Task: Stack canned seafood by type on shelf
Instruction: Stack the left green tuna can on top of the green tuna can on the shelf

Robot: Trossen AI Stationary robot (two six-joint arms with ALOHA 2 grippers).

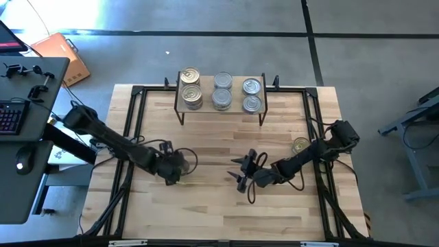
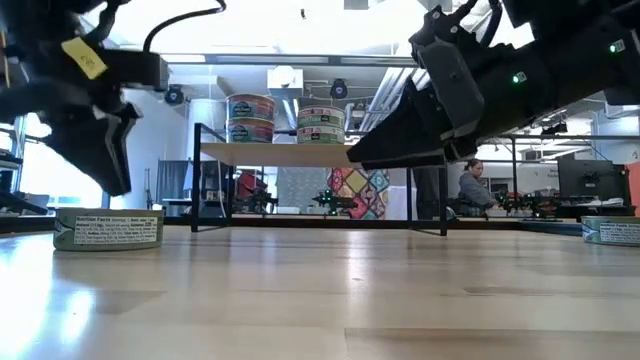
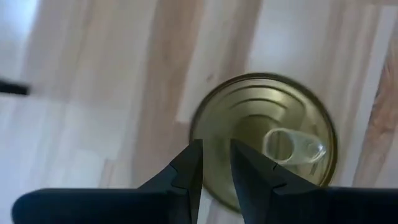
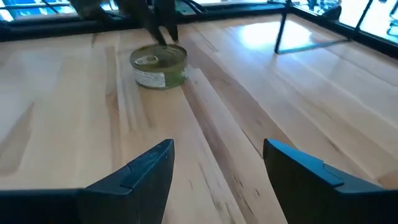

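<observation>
A gold-lidded tin (image 3: 264,137) with a pull tab rests on its base on the table, left of centre (image 2: 108,228). My left gripper (image 3: 216,149) hangs just above it, pointing steeply down. Its fingers stand open by only a narrow gap and touch nothing. In the high view this gripper (image 1: 171,170) hides the tin. My right gripper (image 4: 217,162) stands partly open and empty over the table's middle (image 1: 241,171), pointing toward that tin (image 4: 159,65). The shelf (image 1: 236,88) stands at the far edge, with several tins (image 1: 190,86) on top in three groups.
Another tin (image 1: 300,145) sits on the table beside my right arm, near the right edge (image 2: 612,232). A black metal frame (image 1: 134,123) runs around the tabletop. Bare wood lies between the two grippers and toward the near edge. A person (image 2: 475,185) sits beyond the table.
</observation>
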